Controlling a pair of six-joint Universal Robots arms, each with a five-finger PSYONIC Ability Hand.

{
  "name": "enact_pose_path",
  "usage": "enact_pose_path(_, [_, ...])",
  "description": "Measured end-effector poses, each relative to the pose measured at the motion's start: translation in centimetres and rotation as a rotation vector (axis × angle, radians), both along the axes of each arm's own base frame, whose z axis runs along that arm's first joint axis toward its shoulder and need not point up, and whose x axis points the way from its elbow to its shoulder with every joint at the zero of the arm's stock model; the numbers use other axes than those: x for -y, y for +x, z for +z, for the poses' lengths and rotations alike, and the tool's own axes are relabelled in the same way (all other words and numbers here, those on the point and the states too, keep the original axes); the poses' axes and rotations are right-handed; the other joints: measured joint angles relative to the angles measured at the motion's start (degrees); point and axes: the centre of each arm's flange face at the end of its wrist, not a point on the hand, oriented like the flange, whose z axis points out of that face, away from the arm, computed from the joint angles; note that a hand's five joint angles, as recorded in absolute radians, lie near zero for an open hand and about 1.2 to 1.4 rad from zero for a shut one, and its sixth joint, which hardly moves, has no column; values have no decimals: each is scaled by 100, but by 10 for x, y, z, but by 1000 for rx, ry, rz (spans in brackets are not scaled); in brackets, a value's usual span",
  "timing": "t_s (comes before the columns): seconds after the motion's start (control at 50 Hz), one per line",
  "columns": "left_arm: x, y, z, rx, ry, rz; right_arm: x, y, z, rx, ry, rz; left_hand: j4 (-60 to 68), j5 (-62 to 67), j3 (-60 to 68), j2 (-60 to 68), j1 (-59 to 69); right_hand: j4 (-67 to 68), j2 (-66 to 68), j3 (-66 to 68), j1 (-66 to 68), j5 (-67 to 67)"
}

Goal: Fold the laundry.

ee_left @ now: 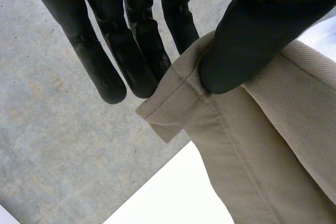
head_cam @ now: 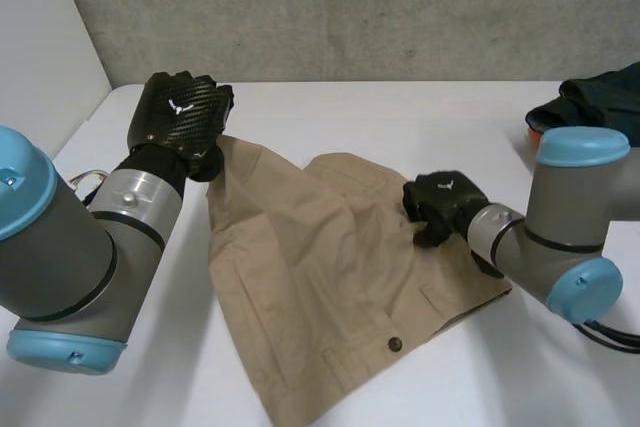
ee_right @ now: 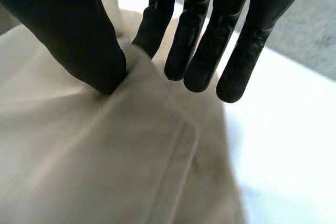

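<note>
A white table (head_cam: 400,117) stands in front of a rough grey wall (head_cam: 350,7). The left hand (head_cam: 180,117) is up above the table. It pinches a sewn corner of the tan cloth garment (head_cam: 300,277), and the cloth hangs down from that hand onto the table. The rest of the garment lies crumpled between the two hands. A small dark round button (head_cam: 395,344) sits on the part nearer the robot. The right hand (head_cam: 440,205) is low on the cloth and pinches a bump of it, well apart from the left hand. Past the right hand, at the table's end, sits a dark green heap of cloth (head_cam: 600,97).

I think the job is near its start. Both hands hold the garment, but it is not flat and no neat fold is made yet. The next move calls for the hands to pull apart gently so the wrinkles go, without letting the corner slip.

The left wrist view shows the grip up close. The thumb (ee_left: 252,40) presses the folded hem against a finger, and the other fingers (ee_left: 105,72) stick out straight beside it. The right wrist view shows that hand's thumb (ee_right: 79,40) and one finger squeezing a ridge of cloth, with the other fingers (ee_right: 236,61) free. The head view gives the garment's whole shape.
</note>
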Motion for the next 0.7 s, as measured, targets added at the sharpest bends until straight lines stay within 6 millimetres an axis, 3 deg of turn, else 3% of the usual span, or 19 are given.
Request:
enact_pose_path(0.14, [1,-1,4,-8,-12,-1,16,6,23,32,-97,-2,0,0,0,0,0,0,0,16,106,107])
enact_pose_path(0.3, [8,-3,20,-68,-51,5,65,25,72,84,-317,-45,0,0,0,0,0,2,2,17,122,134])
enact_pose_path(0.36, [9,-3,21,-84,-47,4,70,31,73,85,-321,-51,0,0,0,0,0,2,2,17,122,134])
enact_pose_path(0.4, [9,-2,20,-89,-42,4,68,32,69,79,-304,-53,0,0,0,0,0,-326,-377,-373,-208,-163])
enact_pose_path(0.42, [9,-2,19,-91,-38,4,64,31,64,67,-274,-57,0,0,0,0,0,-1917,-1911,-1877,-1758,-1636])
enact_pose_path(0.46, [9,-2,17,-90,-33,4,60,29,60,57,-252,-62,0,0,0,0,0,-2142,-2263,-2095,-1984,-1855])
enact_pose_path(0.48, [9,-2,15,-89,-28,5,54,26,56,44,-226,-68,0,0,0,0,0,-3734,-3743,-3677,-3382,-3468])
enact_pose_path(0.5, [9,-1,14,-88,-23,5,47,22,52,29,-199,-76,0,0,0,0,0,-4208,-4186,-4142,-3727,-3986])
enact_pose_path(0.56, [10,-1,9,-82,-11,7,27,2,42,-19,-120,-111,0,0,0,0,0,-4837,-4603,-4758,-4161,-4558])
enact_pose_path(0.64, [10,-1,7,-78,-4,7,17,-20,35,-49,-67,-149,0,0,0,0,0,-4901,-4603,-4814,-4208,-4639])
enact_pose_path(0.7, [10,-1,4,-75,2,7,6,-52,22,-76,16,-202,0,0,0,0,0,-4901,-4603,-4813,-4208,-4639])
